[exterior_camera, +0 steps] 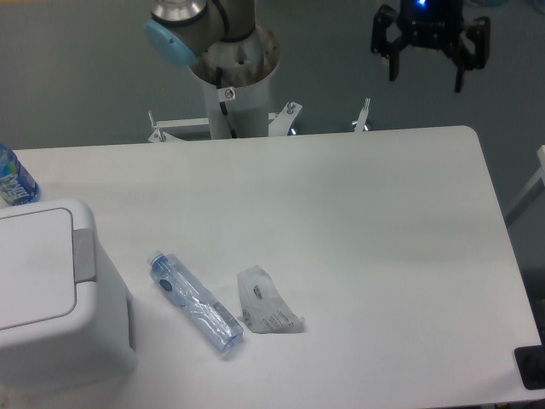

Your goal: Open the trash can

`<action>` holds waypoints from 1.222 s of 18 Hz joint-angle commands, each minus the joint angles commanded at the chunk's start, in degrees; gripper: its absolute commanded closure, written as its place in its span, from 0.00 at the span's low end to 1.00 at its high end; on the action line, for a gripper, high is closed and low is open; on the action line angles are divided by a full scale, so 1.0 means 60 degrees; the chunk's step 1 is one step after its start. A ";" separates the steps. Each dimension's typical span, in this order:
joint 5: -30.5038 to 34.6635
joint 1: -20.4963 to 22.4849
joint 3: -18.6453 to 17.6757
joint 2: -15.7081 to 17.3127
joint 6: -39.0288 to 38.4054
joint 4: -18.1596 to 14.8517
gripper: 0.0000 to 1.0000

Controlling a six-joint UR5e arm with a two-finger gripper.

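From my feed the gripper [428,66] hangs high at the top right, above and beyond the far edge of the table [366,221]. It is black, with a blue light glowing at its top, and its two fingers [393,53] are spread wide apart with nothing between them. It is well apart from everything on the tabletop.

The trash can [60,298] sits at the near left corner of the table, partly cut off by the left edge of my view. It is a boxy white plastic bin with rounded corners and a smooth, slightly glossy skin. Its lid [34,268] is flat, white and lies down flush on the body. A grey rectangular tab [83,254] sits on the right edge of the lid.

Just right of the can a clear plastic bottle [196,302] lies on its side, set diagonally, blue cap toward the far left. It looks crushed and crinkled, with a bluish tint. Just beside its lower end lies a flat, transparent wrapper [268,311] with faint print, wrinkled; I cannot tell whether the two touch.

At the far left edge, behind the can, I see part of a second bottle [13,179] with a blue label, mostly out of frame.

The tabletop is matt white with rounded corners. The arm's base [230,81], a pale column with a light blue joint cap, stands behind the far edge.
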 joint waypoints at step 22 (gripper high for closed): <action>-0.0103 -0.2883 -0.0029 -0.0951 -0.8169 0.2605 0.00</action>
